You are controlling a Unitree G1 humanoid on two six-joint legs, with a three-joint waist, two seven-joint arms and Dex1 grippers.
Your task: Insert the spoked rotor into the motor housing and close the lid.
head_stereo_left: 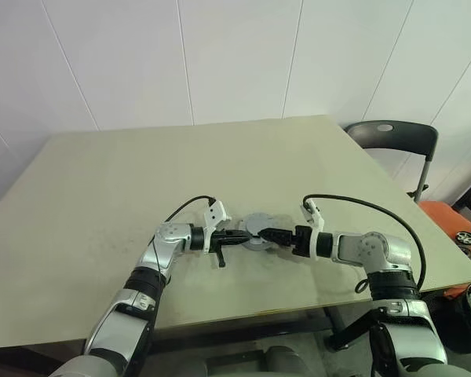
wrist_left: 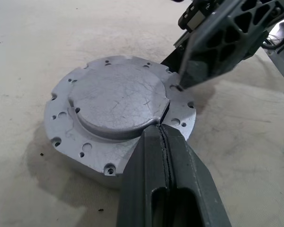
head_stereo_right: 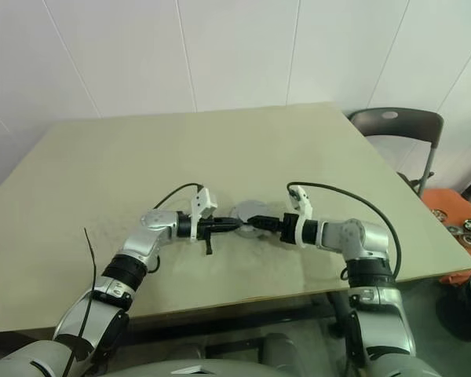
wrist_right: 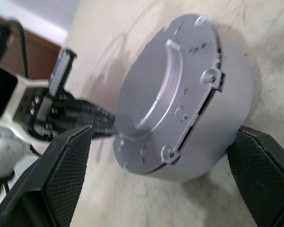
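Near table (head_stereo_left: 102,181) front edge sits housing (head_stereo_left: 258,228), lid (wrist_left: 118,94) on top. Left gripper (head_stereo_left: 242,236) clenched, empty, tips on lid rim from 9 o'clock. Right gripper (head_stereo_left: 268,234) spread wide, straddling housing from 3 o'clock, nearer for grasp.

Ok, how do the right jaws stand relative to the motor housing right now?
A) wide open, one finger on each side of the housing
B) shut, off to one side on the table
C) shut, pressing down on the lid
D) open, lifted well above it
A: in the right wrist view the right gripper has its jaws spread wide with the motor housing between the two fingers, the lid already seated on top.
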